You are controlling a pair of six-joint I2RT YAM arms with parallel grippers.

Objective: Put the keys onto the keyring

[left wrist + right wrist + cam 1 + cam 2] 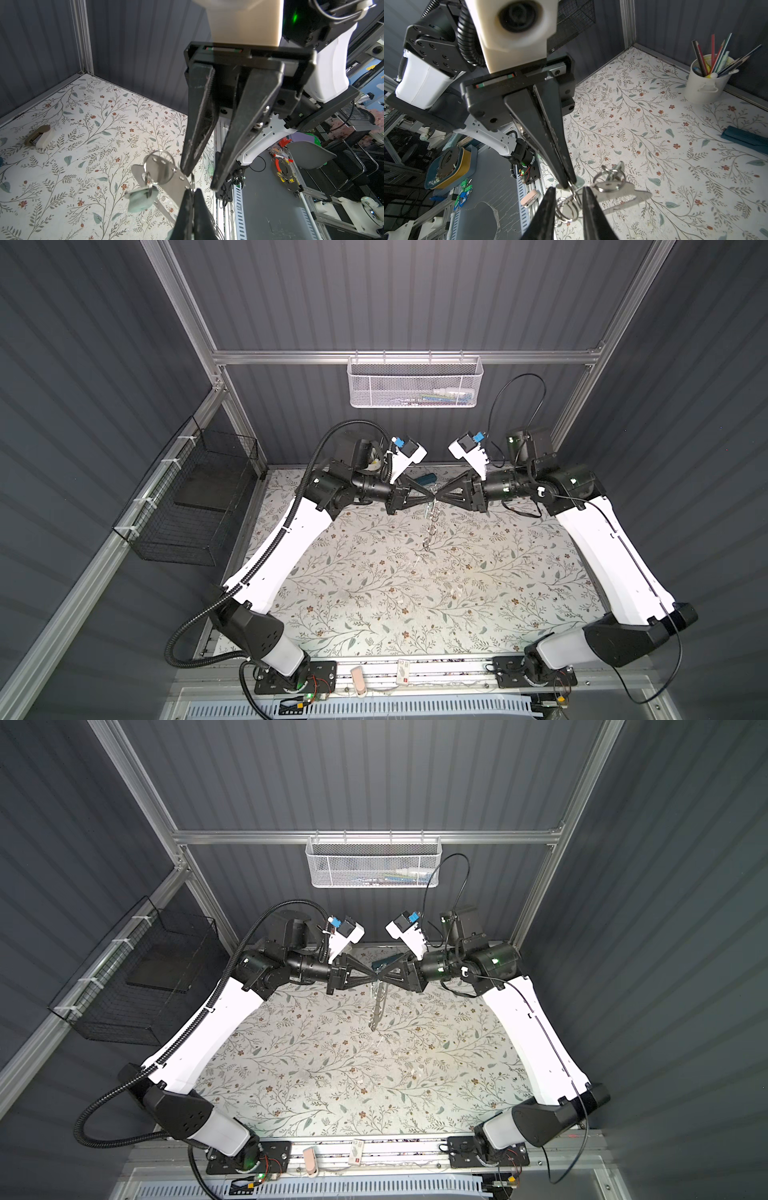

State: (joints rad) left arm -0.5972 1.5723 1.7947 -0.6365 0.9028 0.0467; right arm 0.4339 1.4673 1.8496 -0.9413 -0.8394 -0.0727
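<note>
The keyring (176, 185), a flat grey metal plate with small silver split rings, hangs in the air over the back middle of the table (430, 526). My left gripper (192, 190) is shut on one split ring at the plate's upper end (431, 501). A key with a pale mint tag (141, 200) hangs from another ring. My right gripper (568, 190) faces the left one tip to tip (439, 498). Its fingers (590, 207) stand apart on either side of split rings at that same end, without a visible pinch. Both top views show the keyring (377, 1006) dangling below the meeting tips.
A dark-teal case (745, 138) lies at the back of the floral table (374, 593), and a white cup of pencils (708, 85) stands at the back left. A beige stapler-like object (38, 137) lies on the mat. A white mesh basket (413, 381) hangs on the rear rail, a black wire basket (195, 497) at left.
</note>
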